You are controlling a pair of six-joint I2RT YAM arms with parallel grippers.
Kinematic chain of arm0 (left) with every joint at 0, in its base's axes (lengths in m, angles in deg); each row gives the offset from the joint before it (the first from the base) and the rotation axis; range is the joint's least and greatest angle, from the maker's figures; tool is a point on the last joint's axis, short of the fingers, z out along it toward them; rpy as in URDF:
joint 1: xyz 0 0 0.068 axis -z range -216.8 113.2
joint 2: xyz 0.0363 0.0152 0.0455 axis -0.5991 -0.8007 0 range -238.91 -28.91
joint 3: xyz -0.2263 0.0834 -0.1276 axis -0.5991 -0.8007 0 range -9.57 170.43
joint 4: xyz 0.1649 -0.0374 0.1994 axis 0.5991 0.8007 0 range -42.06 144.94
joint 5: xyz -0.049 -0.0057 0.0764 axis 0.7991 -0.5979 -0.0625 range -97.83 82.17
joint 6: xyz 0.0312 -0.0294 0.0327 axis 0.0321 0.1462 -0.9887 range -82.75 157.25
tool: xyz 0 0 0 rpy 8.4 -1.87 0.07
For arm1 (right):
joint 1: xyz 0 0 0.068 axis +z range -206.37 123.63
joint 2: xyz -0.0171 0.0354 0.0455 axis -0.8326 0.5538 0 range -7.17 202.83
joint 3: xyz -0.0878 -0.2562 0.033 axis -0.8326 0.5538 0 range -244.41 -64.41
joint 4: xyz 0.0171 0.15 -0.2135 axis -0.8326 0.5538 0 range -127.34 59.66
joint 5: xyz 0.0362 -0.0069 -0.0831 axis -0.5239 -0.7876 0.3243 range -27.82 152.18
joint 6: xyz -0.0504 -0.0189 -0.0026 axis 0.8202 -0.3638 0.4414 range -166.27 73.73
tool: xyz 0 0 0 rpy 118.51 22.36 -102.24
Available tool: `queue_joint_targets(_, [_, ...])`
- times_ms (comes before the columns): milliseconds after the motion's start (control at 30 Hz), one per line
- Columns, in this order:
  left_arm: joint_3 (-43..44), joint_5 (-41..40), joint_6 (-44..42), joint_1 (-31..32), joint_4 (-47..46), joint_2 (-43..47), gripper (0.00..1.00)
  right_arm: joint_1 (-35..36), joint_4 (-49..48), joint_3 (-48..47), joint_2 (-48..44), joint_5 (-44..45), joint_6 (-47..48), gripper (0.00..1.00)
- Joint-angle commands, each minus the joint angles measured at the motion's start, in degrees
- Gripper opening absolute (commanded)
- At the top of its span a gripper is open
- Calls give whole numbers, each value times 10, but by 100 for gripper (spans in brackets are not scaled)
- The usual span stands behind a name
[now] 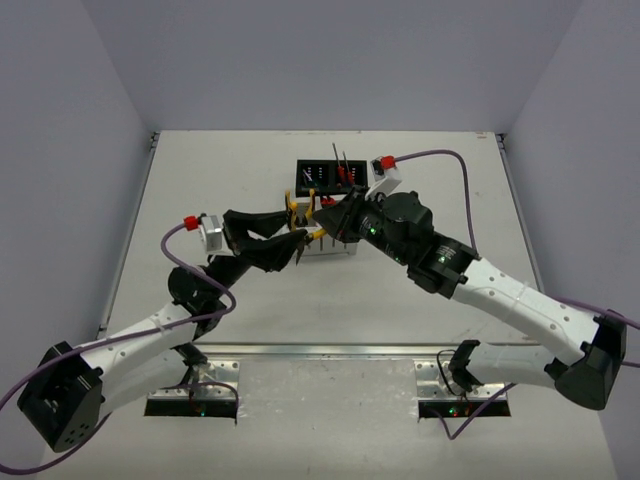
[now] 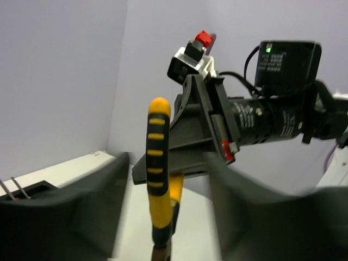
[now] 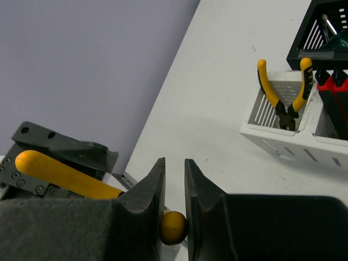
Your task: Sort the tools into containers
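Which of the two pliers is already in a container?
The pliers standing handles-up in the white box; the right pincer grips the other pliers.

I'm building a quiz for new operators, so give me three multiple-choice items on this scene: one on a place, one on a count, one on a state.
1. Where does the upright pair of yellow-and-black-handled pliers stand?
A. white slotted plastic box
B. black box
C. flat on the table

2. How many pliers stand in that box?
A. one
B. two
C. three

3. The right hand is:
A. wide open, empty
B. closed on a yellow handle tip
C. out of view

Answers:
1. A, the nose sits in a white compartment.
2. A, only one pair shows there.
3. B, the fingers pinch the tip in the right wrist view.
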Motion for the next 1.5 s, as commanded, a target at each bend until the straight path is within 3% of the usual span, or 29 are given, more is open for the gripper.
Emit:
queue_joint_targets(0, [66,-68,-11,8,91,44,100,3,-7,-56,32,45,65,0])
queue_joint_targets(200, [194,-249,-6,8,523,95,100,-33,22,-114,84,51,121,0])
queue_joint_targets(333, [235,-403,90,8,760,180,100,-54,11,-163,140,53,159,0])
queue_joint_targets(400, [255,-407,109,8,840,222,100,-67,6,-192,175,57,187,0])
queue_joint_targets(500, [277,-346,107,8,915,276,100,-110,-11,-202,209,34,179,0])
queue_joint_targets(667, [290,-233,85,7,992,360,100,-141,-99,-202,279,-52,191,0])
queue_joint_targets(833, [323,-236,32,7,1059,399,100,-142,-143,-205,321,-61,216,0])
queue_joint_targets(1133, [265,-213,-7,8,1000,520,100,-143,-205,-150,353,-82,242,0])
queue_joint_targets(1333, [229,-250,5,8,985,569,100,-137,-209,-108,334,-63,242,0])
queue_joint_targets(1400, [227,-256,9,8,985,573,100,-137,-200,-109,335,-65,245,2])
queue_joint_targets(1433, [226,-259,12,8,985,574,100,-136,-195,-109,335,-67,247,6])
queue_joint_targets(1467, [224,-263,15,7,987,572,100,-136,-192,-110,334,-68,248,17])
